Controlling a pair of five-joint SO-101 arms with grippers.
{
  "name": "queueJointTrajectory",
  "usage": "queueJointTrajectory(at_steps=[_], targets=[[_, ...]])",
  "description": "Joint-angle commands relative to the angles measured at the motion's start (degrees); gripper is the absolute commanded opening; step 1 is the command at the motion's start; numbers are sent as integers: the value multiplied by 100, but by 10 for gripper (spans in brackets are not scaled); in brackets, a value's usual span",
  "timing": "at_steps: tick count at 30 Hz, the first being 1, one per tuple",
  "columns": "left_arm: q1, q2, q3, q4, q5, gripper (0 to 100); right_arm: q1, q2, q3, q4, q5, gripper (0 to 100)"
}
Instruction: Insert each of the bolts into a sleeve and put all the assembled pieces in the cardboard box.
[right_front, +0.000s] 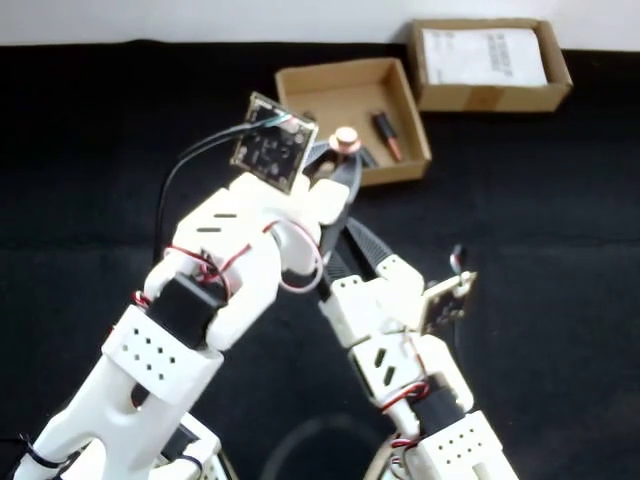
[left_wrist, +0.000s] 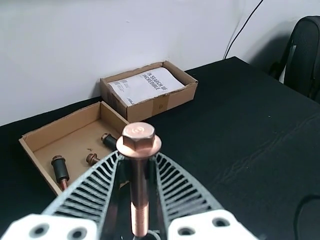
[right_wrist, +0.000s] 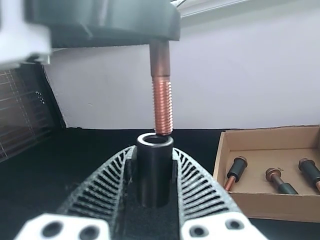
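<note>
A copper bolt (left_wrist: 138, 150) stands upright between the ribbed fingers of my left gripper (left_wrist: 138, 182), which is shut on its shank. In the high view its head (right_front: 346, 139) shows against the inside of the cardboard box (right_front: 340, 82). My right gripper (right_wrist: 155, 167) is shut on a black sleeve (right_wrist: 155, 172), held upright directly under the bolt. The bolt's threaded tip (right_wrist: 162, 112) sits at the sleeve's open mouth. Three assembled pieces (right_wrist: 272, 177) lie inside the cardboard box (right_wrist: 265, 205).
A second cardboard box (right_front: 490, 95) holding a printed booklet (left_wrist: 147, 85) stands beside the first, against the white wall. Both arms cross over the middle of the black table (right_front: 560, 220). A black cable (right_front: 175, 180) loops off the left arm.
</note>
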Motion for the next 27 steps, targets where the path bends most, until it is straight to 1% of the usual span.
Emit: queueJointTrajectory(at_steps=[1, 7, 11, 16, 19, 23, 27], targets=[[198, -127, -31, 246, 44, 9, -22, -84, 382, -136, 9, 6], [585, -136, -31, 756, 53, 9, -22, -84, 382, -136, 9, 6], [629, -136, -57, 879, 273, 9, -22, -84, 382, -136, 9, 6], [585, -154, -84, 862, 255, 9, -22, -84, 382, -136, 9, 6], [470, -426, -84, 835, 237, 9, -22, -84, 382, -101, 9, 6], [426, -796, -92, 598, -141, 9, -31, -84, 382, -92, 9, 6], [444, -1077, -505, 536, -193, 9, -48, -48, 391, -92, 9, 6]])
